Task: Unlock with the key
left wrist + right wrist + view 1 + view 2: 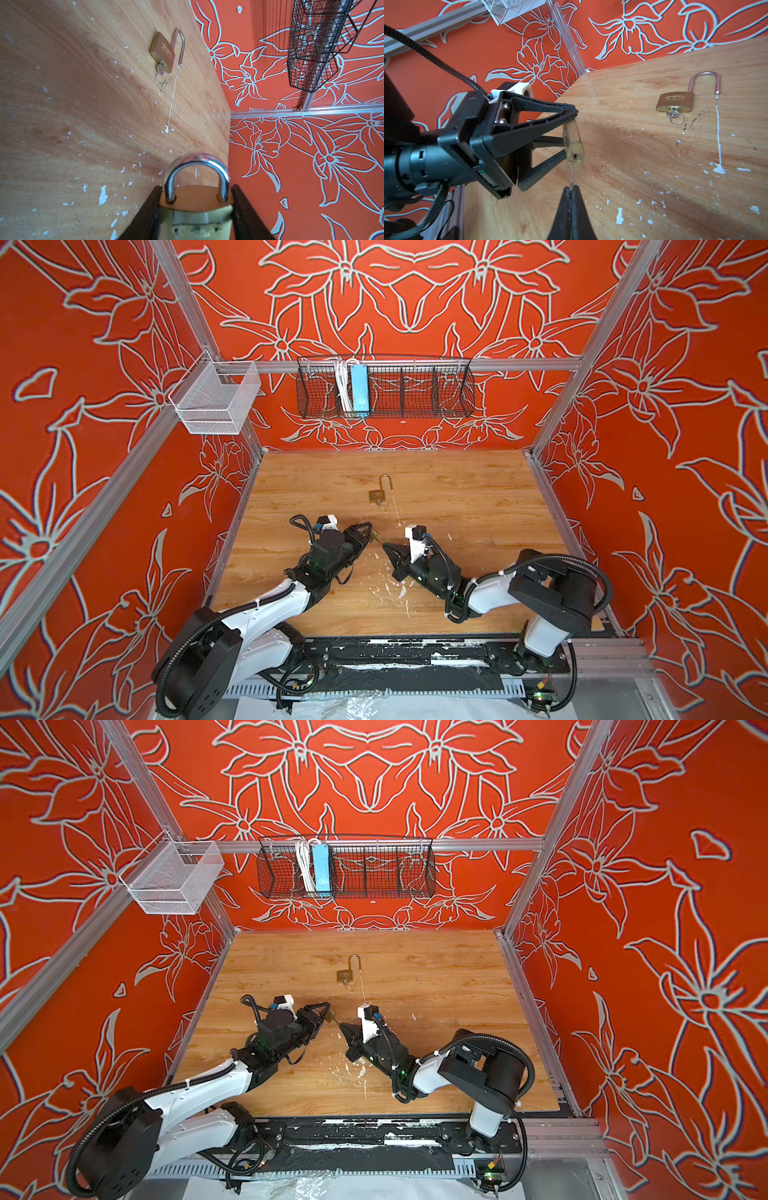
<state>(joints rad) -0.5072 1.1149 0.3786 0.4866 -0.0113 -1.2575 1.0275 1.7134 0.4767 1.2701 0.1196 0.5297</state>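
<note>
A brass padlock (pixel 197 199) with its steel shackle shut sits between the fingers of my left gripper (pixel 196 187), held by its sides above the table. In the right wrist view this padlock (pixel 574 149) turns its keyhole toward my right gripper (pixel 571 188). That gripper is shut on a thin key (pixel 572 176), whose tip reaches the keyhole. In both top views the left gripper (pixel 372 533) and the right gripper (pixel 384 545) meet nose to nose near the table's middle.
A second brass padlock (pixel 377 494) lies further back on the table, shackle swung open, a ringed key (pixel 673 114) in its keyhole. A black wire basket (pixel 386 389) and a white mesh basket (pixel 216 400) hang on the frame. White paint flecks mark the wood.
</note>
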